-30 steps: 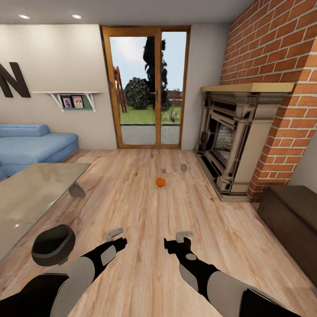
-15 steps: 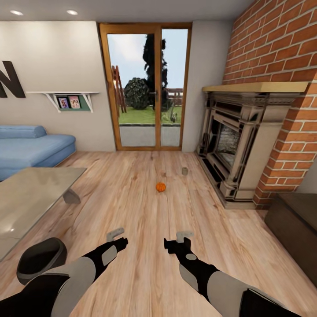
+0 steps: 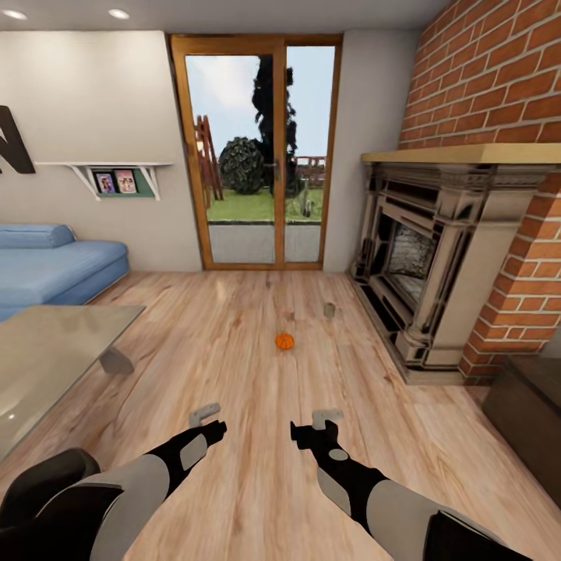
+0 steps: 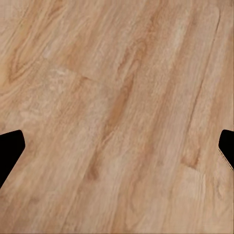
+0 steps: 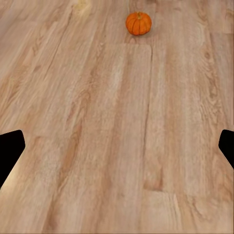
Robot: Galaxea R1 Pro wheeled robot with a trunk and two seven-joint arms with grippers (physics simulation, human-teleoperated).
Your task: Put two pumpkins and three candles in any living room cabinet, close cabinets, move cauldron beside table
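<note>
The floor [image 3: 234, 351] view has advanced toward the pumpkin [image 3: 284, 341]; both hands spread, empty.

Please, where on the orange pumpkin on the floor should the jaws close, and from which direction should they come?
Probably from above: the pumpkin sits upright on the bare wood floor, with clear space around it. Close the jaws across its widest, rounded middle, not the small stem.
</note>
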